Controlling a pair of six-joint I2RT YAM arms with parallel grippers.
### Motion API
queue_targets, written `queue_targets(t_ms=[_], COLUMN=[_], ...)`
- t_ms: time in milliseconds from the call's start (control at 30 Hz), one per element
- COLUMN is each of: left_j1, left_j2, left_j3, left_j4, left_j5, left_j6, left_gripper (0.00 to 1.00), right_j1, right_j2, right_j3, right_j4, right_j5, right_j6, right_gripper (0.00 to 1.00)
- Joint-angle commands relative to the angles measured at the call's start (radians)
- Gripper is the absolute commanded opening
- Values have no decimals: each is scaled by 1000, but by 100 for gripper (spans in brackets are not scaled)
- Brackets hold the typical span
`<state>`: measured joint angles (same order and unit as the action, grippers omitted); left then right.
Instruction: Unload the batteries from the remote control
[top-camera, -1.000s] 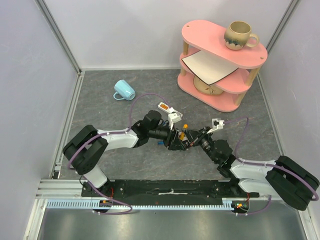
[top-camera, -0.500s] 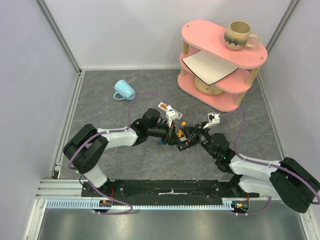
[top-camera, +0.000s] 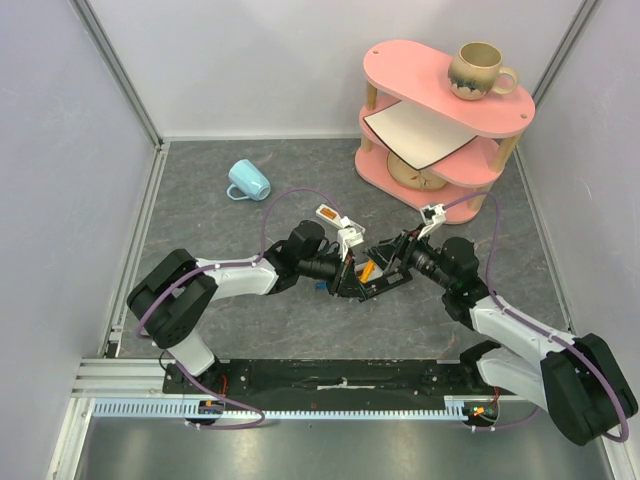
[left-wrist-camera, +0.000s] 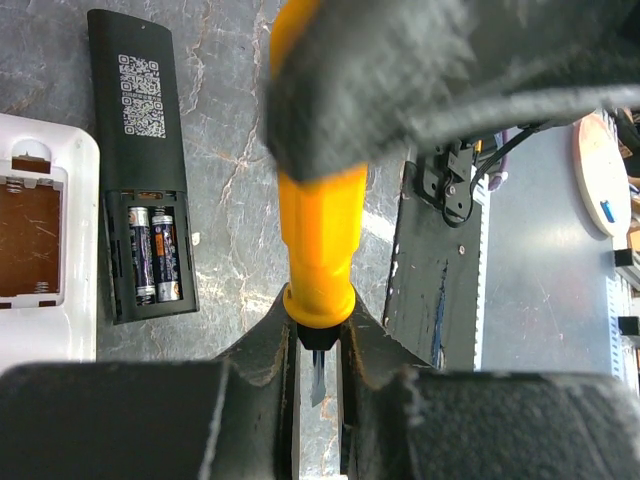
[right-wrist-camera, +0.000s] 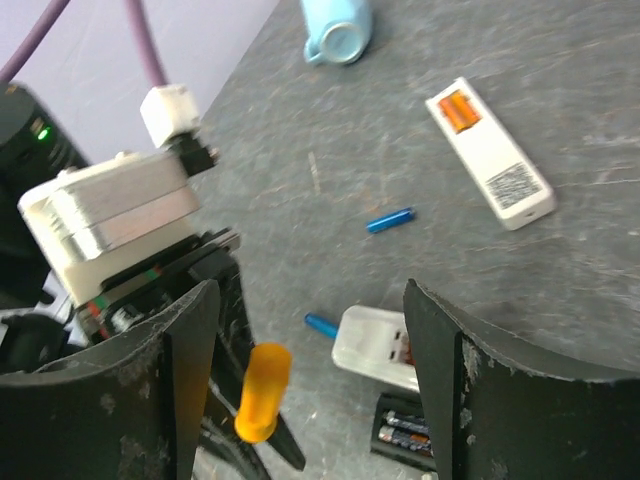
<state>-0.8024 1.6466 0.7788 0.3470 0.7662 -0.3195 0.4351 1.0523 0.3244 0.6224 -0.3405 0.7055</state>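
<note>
- **Left arm:** it ran from your near-left base low across the bench (top-camera: 190, 225) towards the middle.
- **Left fingers (left-wrist-camera: 318, 318):** they were clamped on the collar of the orange-handled screwdriver (left-wrist-camera: 318, 240), with the blade tip poking out between them.
- **Right arm:** it bent at the elbow and reached leftward to meet your left.
- **Right fingers (right-wrist-camera: 308, 292):** they were spread wide and held nothing. The screwdriver handle showed in the gap, and you could not tell whether it touched them.
- **Black remote (left-wrist-camera: 140, 160):** it lay flat just beside your left fingers with the cover off. Two dark batteries (left-wrist-camera: 157, 255) sat side by side inside.
- **White remote (left-wrist-camera: 40, 240):** it lay alongside the black one with its compartment open.
- **Blue battery (right-wrist-camera: 321, 325):** it lay loose by that white remote.
- **Second blue battery (right-wrist-camera: 390, 220):** it lay loose farther out.
- **Second white remote (right-wrist-camera: 490, 150):** it lay beyond these, with orange batteries (right-wrist-camera: 460, 110) seated in it.
- **Blue mug (top-camera: 247, 180):** it lay on its side at the far left.
- **Pink shelf (top-camera: 440, 130):** it stood at the far right.
</note>
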Motion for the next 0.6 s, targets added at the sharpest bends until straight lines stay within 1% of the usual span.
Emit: queue_targets(t_ms=[0,33,67,133,167,233,267,333,400,467,567], left_j1=[0,2,0,0,0,0,0,0,0,0,0], left_j2=[-42,-44,-44,-45,-47,-48,-50,-51,-51,-51,-50], left_j3=[7,5,7,4,4,2,2,0,0,0,2], left_j4=[30,30,30,30,30,30,30,30,30,30,30], left_j5=[41,41,42,45,44,47,48,48,50,53,59], left_j6=[39,40,40,42,42,43,45,46,46,46,46], left_gripper=[2,2,2,2,2,2,2,2,2,2,2], right_j1=[-9,-9,-10,-9,-10,-10,-9,-10,-10,-10,-15], right_j2=[6,11,21,34,40,34,25,12,-14,-44,-90], right_j3=[35,30,19,10,4,-4,-11,-13,-8,11,15], right_j4=[-7,3,40,59,62,60,57,51,-2,-96,-147], right_j5=[-210,-222,-245,-261,-261,-249,-246,-244,-233,-212,-199], right_j6=[-11,-2,9,29,31,32,34,41,42,16,17], right_gripper=[77,75,68,61,58,54,48,47,47,47,46])
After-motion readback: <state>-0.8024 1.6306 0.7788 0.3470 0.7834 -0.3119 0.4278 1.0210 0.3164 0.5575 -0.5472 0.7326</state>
